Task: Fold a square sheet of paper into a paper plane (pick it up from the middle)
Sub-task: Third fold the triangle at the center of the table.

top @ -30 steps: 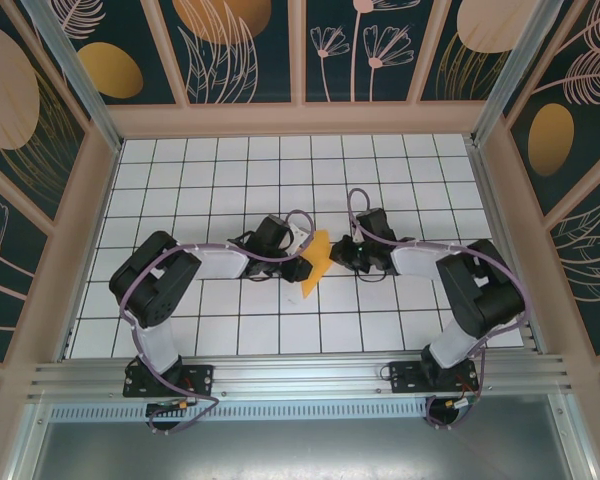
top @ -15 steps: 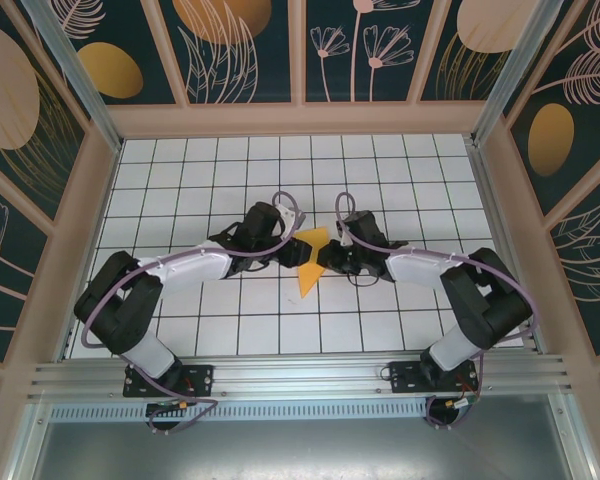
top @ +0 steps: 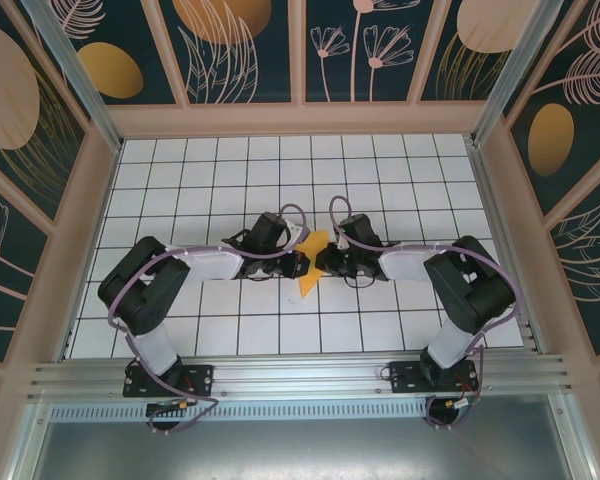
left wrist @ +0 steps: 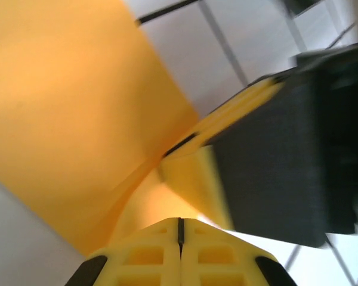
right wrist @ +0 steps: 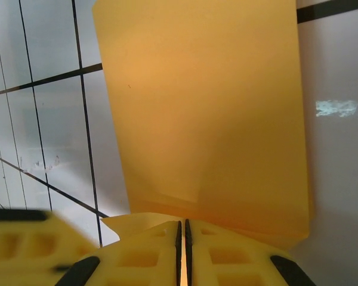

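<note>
The square sheet of paper [top: 307,274] is a creased bright-orange piece held just above the white grid table [top: 230,190], between my two grippers. My right gripper [top: 324,262] is shut on its right edge. In the right wrist view the orange paper [right wrist: 209,107] spreads out from the closed jaws of the right gripper [right wrist: 182,224], and a sliver of orange shows between them. My left gripper [top: 299,264] is at the sheet's left side with its jaws shut. In the left wrist view the folded paper [left wrist: 77,107] reaches down to the left gripper [left wrist: 180,221]. Whether paper lies between its tips does not show. A yellow finger [left wrist: 194,185] of the right gripper is close ahead.
Both forearms lie low over the table's middle, and their tips nearly touch. Pinkish frame posts [top: 90,190] and patterned walls enclose the table. A metal rail [top: 300,378] runs along the near edge by the arm bases.
The left arm has drawn its elbow back in and its jaws have closed at the paper. The right gripper, still holding the sheet, has shifted slightly left, and the paper sits lower.
</note>
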Robot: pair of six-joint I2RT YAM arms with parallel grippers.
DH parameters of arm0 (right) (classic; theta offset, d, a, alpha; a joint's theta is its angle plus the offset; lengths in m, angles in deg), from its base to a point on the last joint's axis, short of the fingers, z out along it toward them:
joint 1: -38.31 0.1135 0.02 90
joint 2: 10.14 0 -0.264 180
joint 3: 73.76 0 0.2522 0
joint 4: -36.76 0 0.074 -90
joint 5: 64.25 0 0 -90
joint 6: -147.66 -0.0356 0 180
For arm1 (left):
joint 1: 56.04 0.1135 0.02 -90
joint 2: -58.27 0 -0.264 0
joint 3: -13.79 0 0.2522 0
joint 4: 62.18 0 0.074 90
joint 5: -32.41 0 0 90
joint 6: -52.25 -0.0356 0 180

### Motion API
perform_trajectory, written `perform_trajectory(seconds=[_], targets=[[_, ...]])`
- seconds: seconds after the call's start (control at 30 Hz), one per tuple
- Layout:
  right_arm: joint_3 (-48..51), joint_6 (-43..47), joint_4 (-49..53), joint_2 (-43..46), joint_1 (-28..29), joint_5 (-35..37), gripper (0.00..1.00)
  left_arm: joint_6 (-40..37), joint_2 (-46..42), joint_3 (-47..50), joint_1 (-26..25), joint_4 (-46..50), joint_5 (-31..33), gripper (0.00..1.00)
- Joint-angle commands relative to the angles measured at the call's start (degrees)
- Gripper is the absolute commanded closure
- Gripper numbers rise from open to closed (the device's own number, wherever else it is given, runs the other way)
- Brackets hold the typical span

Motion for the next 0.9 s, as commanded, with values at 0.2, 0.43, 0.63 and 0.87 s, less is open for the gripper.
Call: perform_trajectory(seconds=[0.2,0.43,0.63,0.87], targets=[[-0.18,-1.0,-0.51,2.2,1.03,-1.62,0.86,-1.27,5.01,0.96,0.08,-0.76,4.09,0.98],[1.96,-4.21,-2.51,3.24,4.5,-1.57,0.87,-2.3,4.66,2.1,0.0,-0.36,3.74,0.98],[2.74,-4.97,-3.76,0.27,4.55,-0.02,0.87,-3.79,4.44,2.07,0.05,0.71,3.28,0.98],[2.8,-4.23,-4.35,-1.35,1.54,0.43,0.88,-6.04,5.51,1.95,0.07,2.9,3.97,1.0]])
